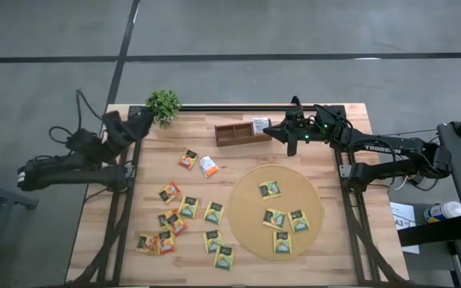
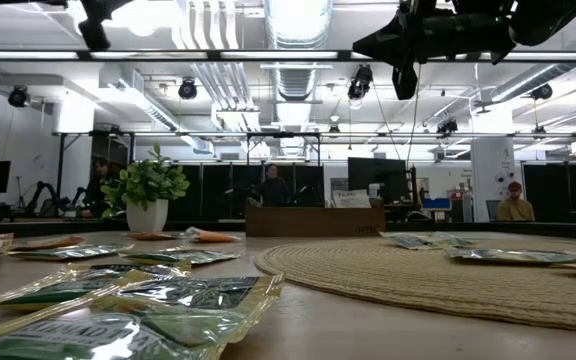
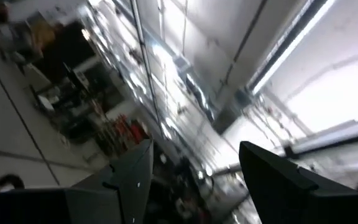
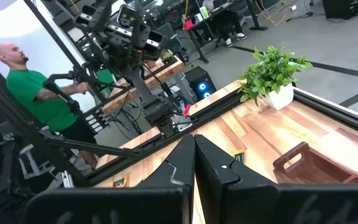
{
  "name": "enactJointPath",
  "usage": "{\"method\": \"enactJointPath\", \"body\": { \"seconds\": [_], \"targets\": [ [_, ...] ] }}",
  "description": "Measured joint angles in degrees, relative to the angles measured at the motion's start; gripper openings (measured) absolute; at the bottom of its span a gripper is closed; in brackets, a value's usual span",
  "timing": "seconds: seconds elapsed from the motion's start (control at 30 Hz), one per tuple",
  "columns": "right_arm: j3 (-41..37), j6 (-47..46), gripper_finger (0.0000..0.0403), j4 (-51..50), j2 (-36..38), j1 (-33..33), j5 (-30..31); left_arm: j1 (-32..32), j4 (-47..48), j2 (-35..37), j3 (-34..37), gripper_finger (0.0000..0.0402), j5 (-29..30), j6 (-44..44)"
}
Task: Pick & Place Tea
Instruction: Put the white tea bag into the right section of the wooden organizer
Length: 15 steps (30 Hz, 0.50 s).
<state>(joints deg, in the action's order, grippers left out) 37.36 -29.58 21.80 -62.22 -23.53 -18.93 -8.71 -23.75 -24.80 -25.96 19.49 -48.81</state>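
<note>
Several tea sachets lie flat on the wooden table: yellow-green and orange ones at the near left, a white-and-orange one, and several on the round woven mat. One white sachet stands in the brown wooden tray at the far middle. My right gripper hangs shut high above the tray's right end, holding nothing. My left gripper is raised at the far left beside the plant, and its open, empty fingers point up at the ceiling.
A small potted plant stands at the far left corner, close to my left gripper. A dark rail runs along the far edge. Beyond the table a person in a green shirt stands by other equipment.
</note>
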Motion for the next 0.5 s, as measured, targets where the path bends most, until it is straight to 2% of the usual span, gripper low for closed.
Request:
{"method": "enactJointPath", "body": {
  "seconds": [0.1,0.2,0.27,0.4,0.5],
  "targets": [
    [0.00,0.00,0.0008,0.00,0.00,0.00,-0.01,0.00,6.74,-2.18,-3.19,0.0233,-5.82,-3.97],
    [0.00,0.18,0.0008,0.00,0.00,0.00,0.01,0.01,20.28,-4.11,-8.75,0.0233,-13.34,-5.71],
    [0.00,0.20,0.0008,0.00,0.00,-0.15,0.00,0.04,31.29,-5.76,-13.83,0.0233,-16.18,-4.83],
    [0.02,0.24,0.0008,-0.01,0.00,-0.17,0.01,-0.02,56.33,-9.53,-24.86,0.0233,-15.42,-2.69],
    [0.02,0.24,0.0008,-0.03,0.00,-0.17,-0.01,-0.07,70.19,-12.51,-30.90,0.0233,-14.45,-3.14]
  ]
}}
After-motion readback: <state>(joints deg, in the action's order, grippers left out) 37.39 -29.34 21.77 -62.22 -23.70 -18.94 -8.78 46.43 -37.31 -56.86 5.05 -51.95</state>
